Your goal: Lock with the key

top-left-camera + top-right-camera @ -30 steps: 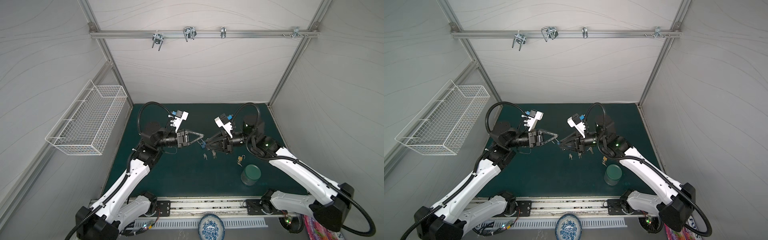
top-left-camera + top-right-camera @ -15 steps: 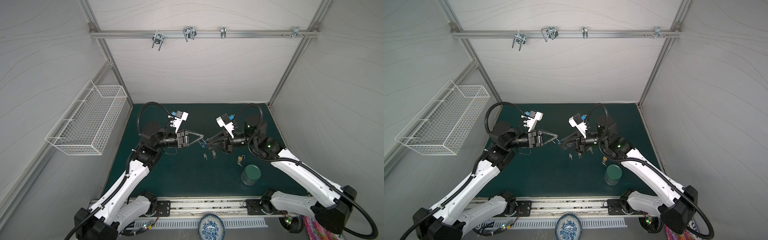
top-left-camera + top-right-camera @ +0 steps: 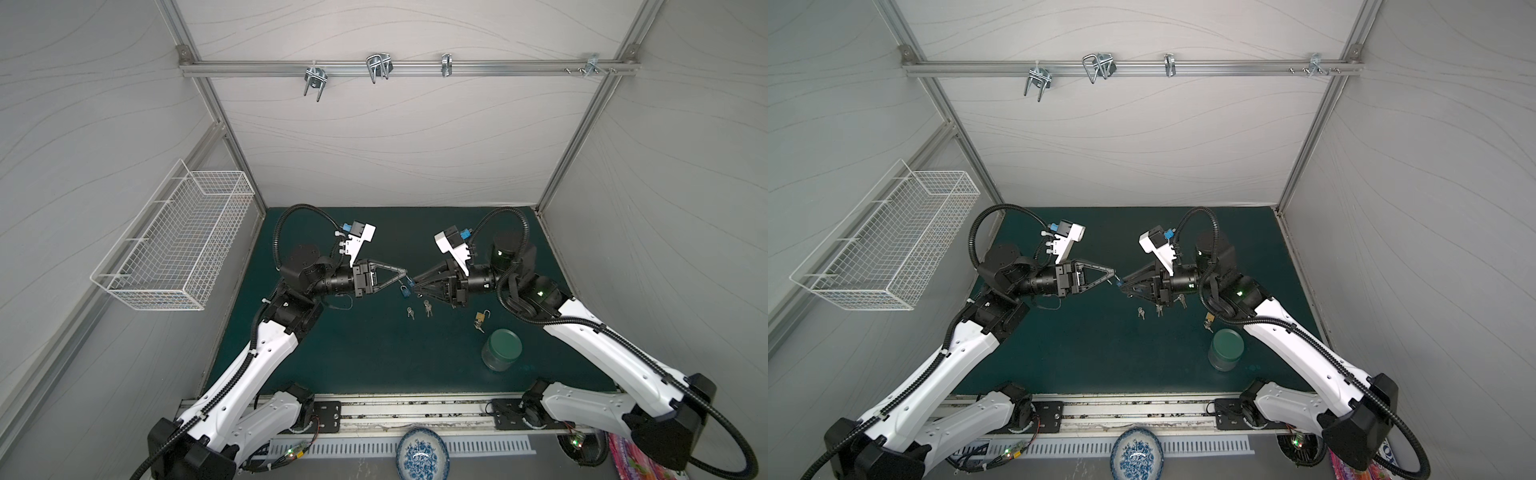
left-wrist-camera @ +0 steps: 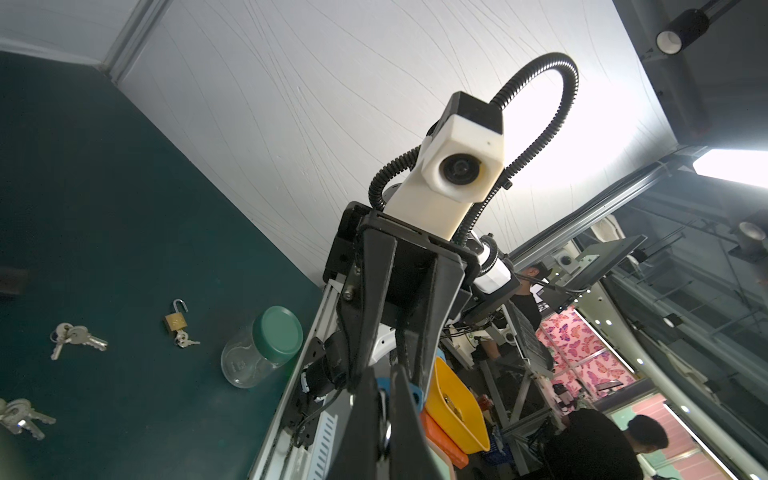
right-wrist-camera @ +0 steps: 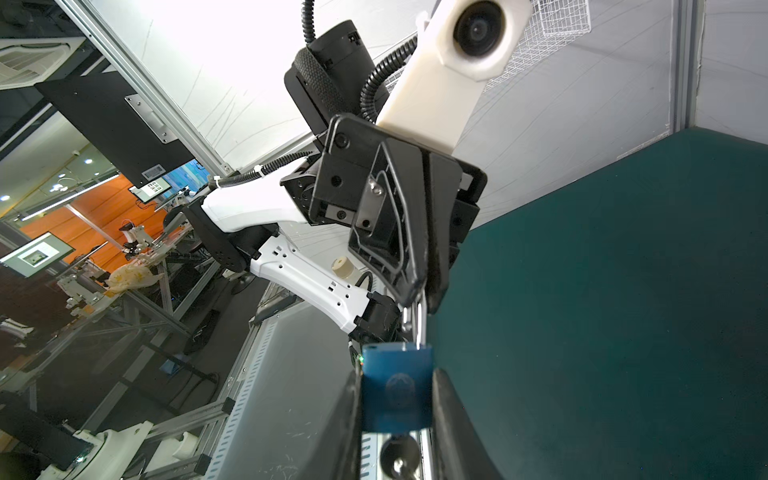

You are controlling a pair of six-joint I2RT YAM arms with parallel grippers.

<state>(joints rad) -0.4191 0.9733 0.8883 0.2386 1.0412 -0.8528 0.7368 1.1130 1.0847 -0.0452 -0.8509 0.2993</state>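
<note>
A blue padlock [image 5: 397, 399] is held above the green mat, its body clamped between the fingers of my right gripper [image 5: 397, 382], which is shut on it. A key [image 5: 399, 457] sticks out of the padlock's underside. The silver shackle [image 5: 420, 328] runs to my left gripper [image 4: 384, 374], which is shut on it. In both top views the left gripper [image 3: 406, 274] [image 3: 1113, 272] and right gripper [image 3: 415, 286] [image 3: 1123, 284] meet tip to tip at mid-table.
On the mat lie another small blue padlock [image 3: 404, 291], two key bunches [image 3: 410, 312] [image 3: 427, 307], an open brass padlock [image 3: 481, 318] with a key in it, and a green-lidded jar [image 3: 500, 349]. A wire basket [image 3: 174, 237] hangs on the left wall.
The right arm has edged slightly to the right. Both grippers stay joined at the blue padlock.
</note>
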